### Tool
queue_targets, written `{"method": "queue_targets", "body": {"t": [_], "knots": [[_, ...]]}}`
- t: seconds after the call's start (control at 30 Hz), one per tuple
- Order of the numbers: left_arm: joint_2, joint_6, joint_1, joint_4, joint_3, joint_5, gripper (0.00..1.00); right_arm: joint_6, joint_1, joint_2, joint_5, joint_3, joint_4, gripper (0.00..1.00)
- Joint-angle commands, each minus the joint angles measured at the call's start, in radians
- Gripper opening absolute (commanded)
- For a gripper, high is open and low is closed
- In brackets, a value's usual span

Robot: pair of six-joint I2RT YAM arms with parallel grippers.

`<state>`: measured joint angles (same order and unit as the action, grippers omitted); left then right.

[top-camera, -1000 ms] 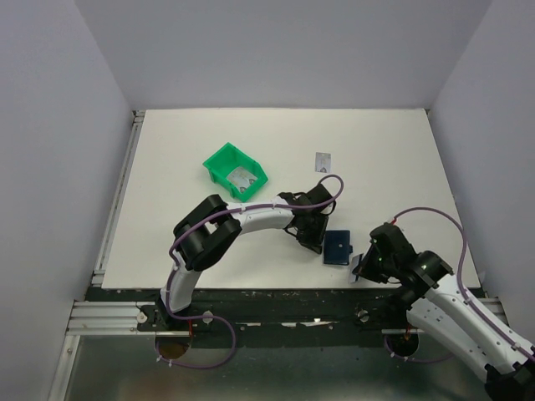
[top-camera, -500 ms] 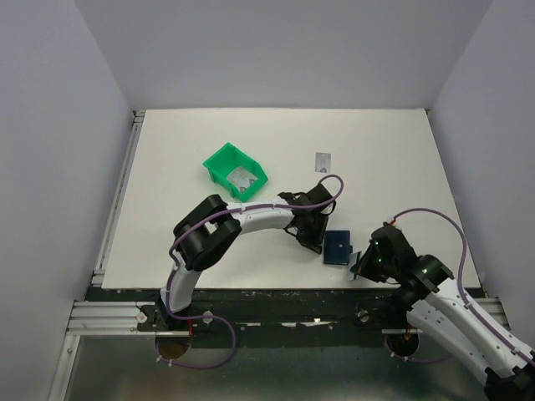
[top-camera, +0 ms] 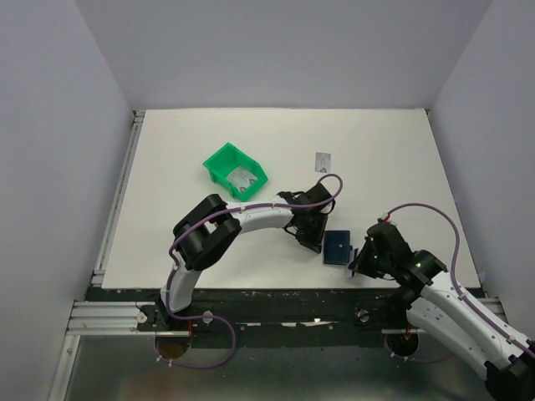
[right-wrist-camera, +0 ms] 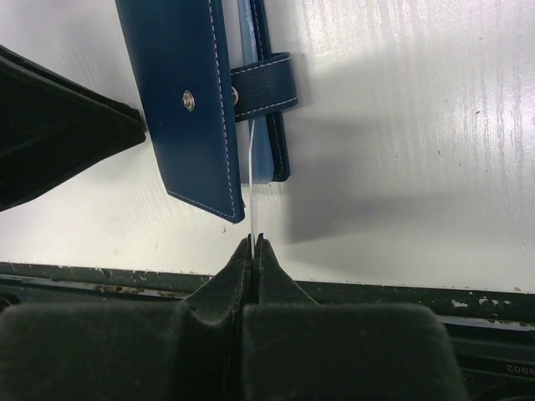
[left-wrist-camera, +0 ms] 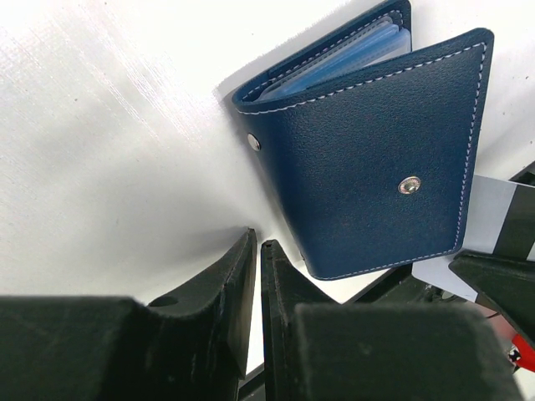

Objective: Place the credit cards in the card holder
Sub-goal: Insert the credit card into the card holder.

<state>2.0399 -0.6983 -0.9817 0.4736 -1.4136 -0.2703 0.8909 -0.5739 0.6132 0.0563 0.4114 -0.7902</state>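
**Operator:** How do we expect the credit card [right-wrist-camera: 251, 188] to handle, and where do we take hold?

**Technician:** We judge it light, thin and stiff, yet liable to bow if we drive it against a stop. Its faces look smooth, so a weak pinch may slip. We hold it by the trailing edge and leave the rest free to enter. The right gripper [right-wrist-camera: 253, 241] is clamped on that edge. The card stands edge-on and runs straight ahead from the fingertips.

**Operator:** Where is the card holder [right-wrist-camera: 188, 92]?

**Technician:** It lies directly ahead of those fingertips, part-open. The card's leading end sits just beside the front cover's free edge, next to the pale sleeves [right-wrist-camera: 261, 159] and below the snap tab [right-wrist-camera: 266, 83]. We cannot tell whether it has entered a slot. We judge the holder soft and light, so a push may slide it.

**Operator:** And the left gripper [left-wrist-camera: 257, 246]?

**Technician:** Its tips sit just beside the holder's near corner. The jaws stand a sliver apart, with nothing visible between them.

**Operator:** What differs from a second ago?

**Technician:** The right gripper has edged forward toward the holder. The left gripper and the holder have not moved. Neither has the second card [top-camera: 323, 159], well beyond the left gripper, nor the third card [top-camera: 242, 176] in the green bin [top-camera: 219, 161].
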Motion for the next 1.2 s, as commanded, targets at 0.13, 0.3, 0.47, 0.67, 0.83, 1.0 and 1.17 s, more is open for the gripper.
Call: {"method": "queue_targets", "body": {"t": [0.13, 0.3, 0.47, 0.67, 0.83, 1.0, 1.17], "knots": [[-0.015, 0.019, 0.006, 0.025, -0.033, 0.011, 0.24, -0.030, 0.005, 0.072, -0.049, -0.010, 0.045, 0.00], [-0.012, 0.019, 0.006, 0.025, -0.035, 0.009, 0.24, -0.035, 0.003, 0.132, -0.081, -0.002, 0.071, 0.00], [-0.009, 0.019, 0.006, 0.023, -0.036, 0.006, 0.24, -0.043, 0.003, 0.141, -0.084, -0.002, 0.091, 0.00], [0.000, 0.019, 0.008, 0.022, -0.041, -0.001, 0.24, -0.049, 0.003, 0.155, -0.114, -0.020, 0.155, 0.00], [0.006, 0.022, 0.006, 0.023, -0.045, -0.007, 0.24, -0.072, 0.003, 0.164, -0.153, -0.037, 0.252, 0.01], [0.009, 0.020, 0.008, 0.023, -0.044, -0.006, 0.24, -0.093, 0.003, 0.177, -0.177, -0.043, 0.322, 0.00], [0.013, 0.019, 0.006, 0.023, -0.045, -0.009, 0.24, -0.109, 0.003, 0.183, -0.193, -0.054, 0.376, 0.00]]}}
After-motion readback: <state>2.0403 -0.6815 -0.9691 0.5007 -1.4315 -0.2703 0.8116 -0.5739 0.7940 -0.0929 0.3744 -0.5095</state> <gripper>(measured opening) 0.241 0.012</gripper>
